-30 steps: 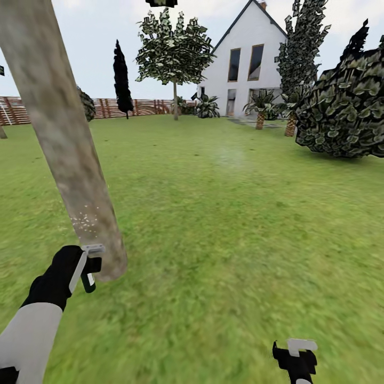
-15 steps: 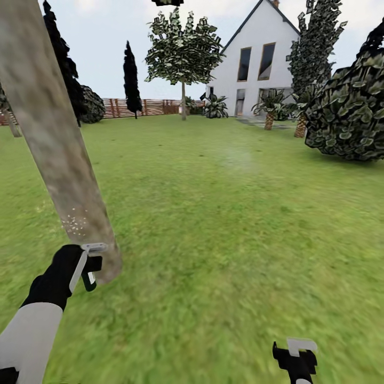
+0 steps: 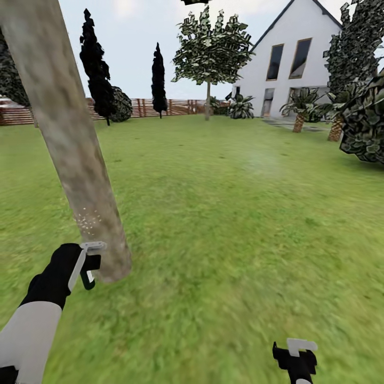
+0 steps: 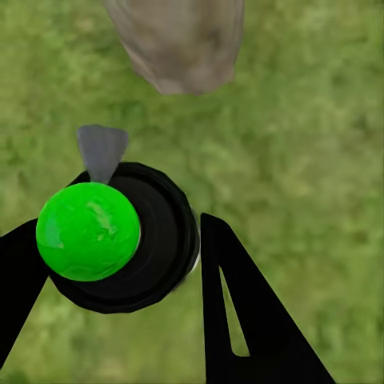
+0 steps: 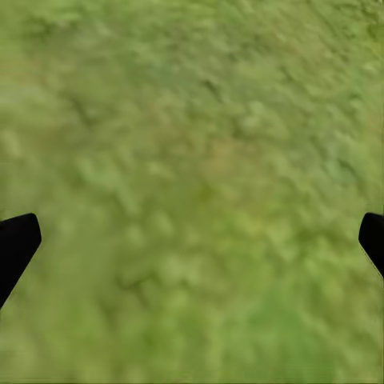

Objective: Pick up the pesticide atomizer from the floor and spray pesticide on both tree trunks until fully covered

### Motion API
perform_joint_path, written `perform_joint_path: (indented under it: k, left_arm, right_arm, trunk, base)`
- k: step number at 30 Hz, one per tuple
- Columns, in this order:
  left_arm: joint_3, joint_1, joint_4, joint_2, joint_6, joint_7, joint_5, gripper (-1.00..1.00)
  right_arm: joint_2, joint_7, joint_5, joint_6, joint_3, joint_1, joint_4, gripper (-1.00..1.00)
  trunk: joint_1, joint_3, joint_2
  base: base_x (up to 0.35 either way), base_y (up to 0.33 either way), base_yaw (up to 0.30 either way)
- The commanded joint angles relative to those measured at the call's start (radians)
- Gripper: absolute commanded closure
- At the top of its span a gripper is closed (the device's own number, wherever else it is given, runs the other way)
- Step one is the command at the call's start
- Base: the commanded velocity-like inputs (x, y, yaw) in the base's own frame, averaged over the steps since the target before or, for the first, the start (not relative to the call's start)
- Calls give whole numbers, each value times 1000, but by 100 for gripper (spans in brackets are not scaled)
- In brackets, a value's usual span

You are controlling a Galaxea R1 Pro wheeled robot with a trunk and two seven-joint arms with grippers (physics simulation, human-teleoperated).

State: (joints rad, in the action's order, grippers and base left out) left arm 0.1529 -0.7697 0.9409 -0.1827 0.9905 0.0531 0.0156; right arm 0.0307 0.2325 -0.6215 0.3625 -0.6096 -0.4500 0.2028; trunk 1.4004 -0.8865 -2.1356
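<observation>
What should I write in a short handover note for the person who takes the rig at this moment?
Left gripper: jaws shut on the pesticide atomizer, held close beside the base of the near tree trunk.
Right gripper: open, nothing in it, low over the grass.
Done: atomizer picked up; a small patch of whitish pesticide low on this trunk.
Left: most of this trunk is bare; then the second tree.

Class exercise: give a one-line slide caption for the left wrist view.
Left gripper jaws clamp the pesticide atomizer, its top showing green, above grass near the tree trunk.
</observation>
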Motion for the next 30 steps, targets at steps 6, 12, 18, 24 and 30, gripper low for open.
perform_joint_path:
  k: [6,12,18,24,30]
  left_arm:
    - [0,-6,1,-4,8,2,4,100]
    - [0,-5,1,-3,8,2,4,100]
    - [3,-5,1,-7,8,2,6,100]
    - [3,-4,1,-9,6,2,6,100]
    - [-3,-5,1,-3,5,2,4,100]
  right_arm:
    - [4,2,-10,4,-8,-1,-2,-100]
    - [3,3,-10,4,-8,-1,-2,-100]
    - [2,4,-10,4,-7,-1,-2,-100]
    - [2,3,-10,4,-7,-1,-1,-100]
    - [2,2,-10,4,-8,-1,-2,-100]
  trunk:
    - [0,-1,0]
    - [0,-1,0]
    - [0,-1,0]
    - [0,-1,0]
    - [0,-1,0]
  base:
    - [169,-224,43]
    - [9,-273,4]
    - [0,-275,235]
    - [48,-275,277]
    - [170,-245,158]
